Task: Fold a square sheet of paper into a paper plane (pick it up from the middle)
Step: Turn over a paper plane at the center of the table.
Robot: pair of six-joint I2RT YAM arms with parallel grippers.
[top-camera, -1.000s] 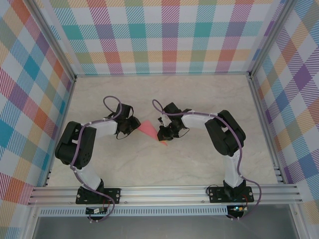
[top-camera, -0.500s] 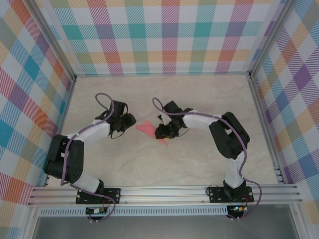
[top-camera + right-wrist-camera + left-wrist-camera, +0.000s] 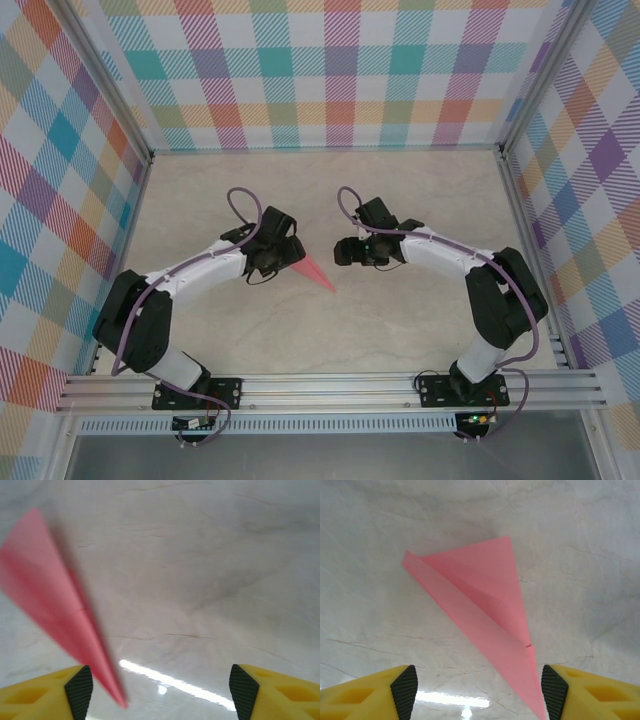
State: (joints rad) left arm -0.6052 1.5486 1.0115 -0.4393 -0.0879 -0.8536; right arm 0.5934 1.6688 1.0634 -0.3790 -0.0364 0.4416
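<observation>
The square sheet of paper is folded into a narrow, pointed salmon-pink paper plane (image 3: pixel 318 273) that lies flat on the table, its tip toward the lower right. My left gripper (image 3: pixel 290 257) hangs open over its wide end. In the left wrist view the plane (image 3: pixel 480 595) runs from upper left down toward the right finger pad (image 3: pixel 553 690), and the left gripper (image 3: pixel 479 695) grips nothing. My right gripper (image 3: pixel 340 252) stands open just right of the plane, apart from it. The right wrist view has the plane (image 3: pixel 45 590) blurred at the left, its tip near the left pad (image 3: pixel 80 690).
The marble-patterned table (image 3: pixel 420 200) is walled by plaid panels on three sides. An aluminium rail (image 3: pixel 330 390) with both arm bases runs along the near edge. Free tabletop lies behind and to the right of the grippers.
Both grippers have opened and let go of the paper. The right gripper drew back to the right. The left arm swung right, over the plane's wide end.
</observation>
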